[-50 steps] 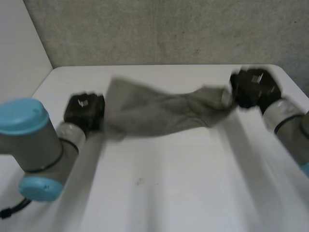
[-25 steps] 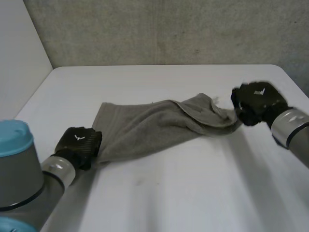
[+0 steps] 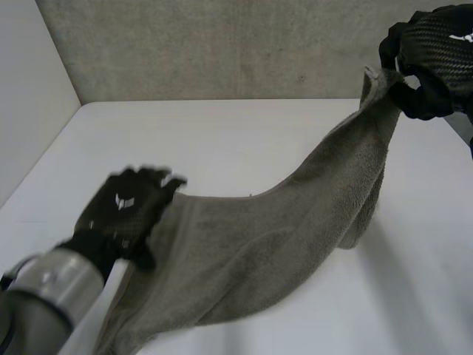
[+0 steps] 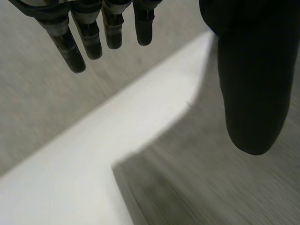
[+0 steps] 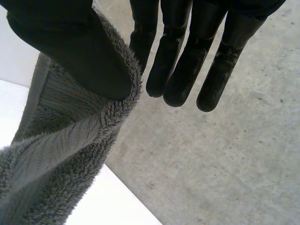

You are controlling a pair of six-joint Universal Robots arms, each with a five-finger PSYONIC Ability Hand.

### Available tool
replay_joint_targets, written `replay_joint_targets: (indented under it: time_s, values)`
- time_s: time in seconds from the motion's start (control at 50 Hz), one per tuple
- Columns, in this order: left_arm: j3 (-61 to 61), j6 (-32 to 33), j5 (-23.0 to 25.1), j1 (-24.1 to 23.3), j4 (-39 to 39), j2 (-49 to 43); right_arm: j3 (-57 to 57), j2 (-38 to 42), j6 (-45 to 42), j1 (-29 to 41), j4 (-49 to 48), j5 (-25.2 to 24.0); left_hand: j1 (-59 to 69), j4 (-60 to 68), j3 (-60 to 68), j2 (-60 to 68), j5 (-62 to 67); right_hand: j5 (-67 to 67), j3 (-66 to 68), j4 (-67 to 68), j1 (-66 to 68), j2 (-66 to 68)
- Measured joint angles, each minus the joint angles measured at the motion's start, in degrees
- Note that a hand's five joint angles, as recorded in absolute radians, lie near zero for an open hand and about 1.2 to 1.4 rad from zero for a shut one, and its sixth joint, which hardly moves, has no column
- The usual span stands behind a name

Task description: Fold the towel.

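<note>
Grey towel (image 3: 295, 218), right hand (image 3: 436, 48) high, pinching corner

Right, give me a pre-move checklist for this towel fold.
1. Right hand holds a towel corner: ok, the thumb pins the cloth against the fingers, with the corner raised.
2. Left hand holds the towel: not ok, its fingers are straight, the thumb is apart and nothing is between them.
3. Towel spread flat: not ok, it slopes, sagging, from the raised corner down to the table.
4. Near corners located: cannot tell, that end runs under the left arm.
5. Hands well apart: ok, the left is over the towel's left end and the right is high.
</note>
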Motion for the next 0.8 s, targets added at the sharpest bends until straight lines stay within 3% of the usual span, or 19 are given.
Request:
replay_joint_targets:
  time_s: [0.16,0.3,0.52,0.66,0.72,0.76,0.78,0.8]
  values:
    - [15.1,-5.2,-0.1,-0.3,8.4,-16.6,0.3,-0.6,0.3,1.0,-0.1,-2.3,-0.8,-1.1,-1.2,-1.2,-0.9,0.0,0.0,0.0,0.0,0.0]
    - [30.6,-8.3,2.5,-1.3,5.8,-32.4,0.4,-2.4,0.7,2.0,-0.1,-5.4,-0.8,-1.1,-1.1,-1.1,-0.9,0.0,0.0,0.0,0.0,0.0]
    - [51.3,-12.9,18.4,-2.1,-4.7,-51.8,0.6,-5.0,2.5,2.1,-0.2,-6.9,-0.7,-0.9,-1.0,-0.7,-0.9,0.0,0.0,0.0,0.0,0.0]
    - [55.7,-16.8,23.8,-2.3,-6.6,-56.1,0.4,-5.9,2.7,2.0,-0.2,-6.7,2.8,2.7,2.6,2.7,1.8,0.0,0.0,0.0,0.0,0.0]
    - [56.7,-19.9,26.1,-2.5,-6.6,-57.2,0.2,-6.1,2.9,1.9,-0.2,-6.4,9.2,9.3,9.2,9.3,7.8,0.0,0.0,0.0,0.0,0.0]
    - [57.1,-21.8,27.3,-2.7,-6.4,-57.8,-0.1,-6.2,3.2,1.7,-0.3,-6.1,25.6,25.4,25.2,25.4,24.3,0.0,0.0,0.0,0.0,0.0]
    - [57.1,-21.8,27.3,-2.7,-6.4,-57.8,-0.1,-6.2,3.2,1.7,-0.3,-6.1,25.6,25.4,25.2,25.4,24.3,0.0,0.0,0.0,0.0,0.0]
    - [57.4,-22.9,27.7,-2.8,-6.1,-58.0,-0.3,-6.2,3.5,1.5,-0.3,-5.9,34.0,32.6,32.5,32.6,31.6,0.0,0.0,0.0,0.0,0.0]
